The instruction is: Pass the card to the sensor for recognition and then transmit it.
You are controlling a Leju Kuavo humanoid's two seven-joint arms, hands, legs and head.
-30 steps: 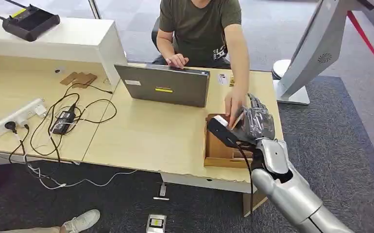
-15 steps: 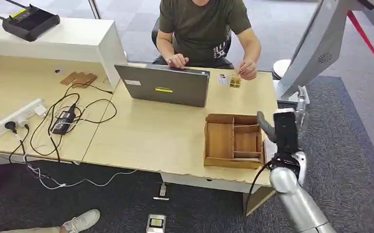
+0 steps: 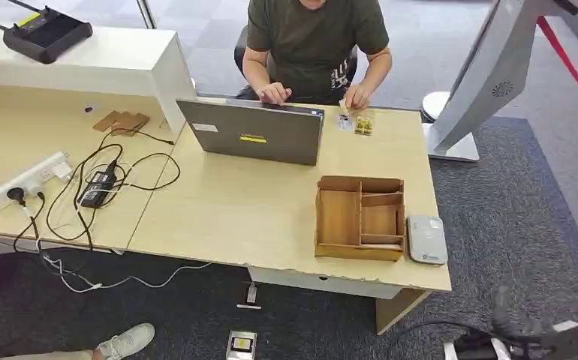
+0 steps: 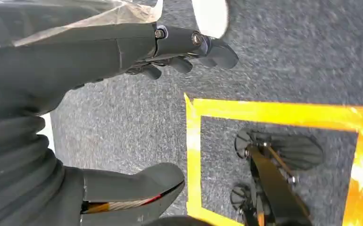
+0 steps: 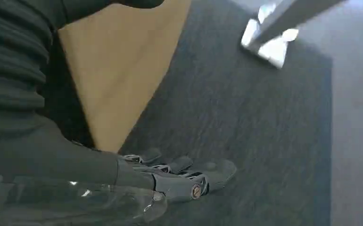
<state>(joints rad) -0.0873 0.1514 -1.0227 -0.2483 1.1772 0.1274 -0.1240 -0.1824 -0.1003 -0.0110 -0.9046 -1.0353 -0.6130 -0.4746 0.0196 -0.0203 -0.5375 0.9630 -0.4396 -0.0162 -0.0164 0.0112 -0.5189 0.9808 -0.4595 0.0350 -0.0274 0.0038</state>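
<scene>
Card handover done since the earlier frames: right hand [image 5: 170,181], which was up over the tray [image 3: 360,217] a second ago meeting the person's hand [image 3: 356,97], is now hanging low beside the near right desk corner, fingers [image 5: 203,172] lying nearly straight, holding nothing. Person's hand is now resting at the far edge of the desk [image 3: 263,210], right of the laptop [image 3: 254,133], touching what is probably the card [image 3: 344,121], a small pale tag; too small to confirm. So the card is lying well apart from both robot hands, likely set there because the pass is finished. Grey sensor [image 3: 427,239] is sitting just right of the tray at the near right edge. Left hand [image 4: 123,94] is hanging over the carpet, thumb and fingers apart, empty. Task is looking complete, arms going to rest.
</scene>
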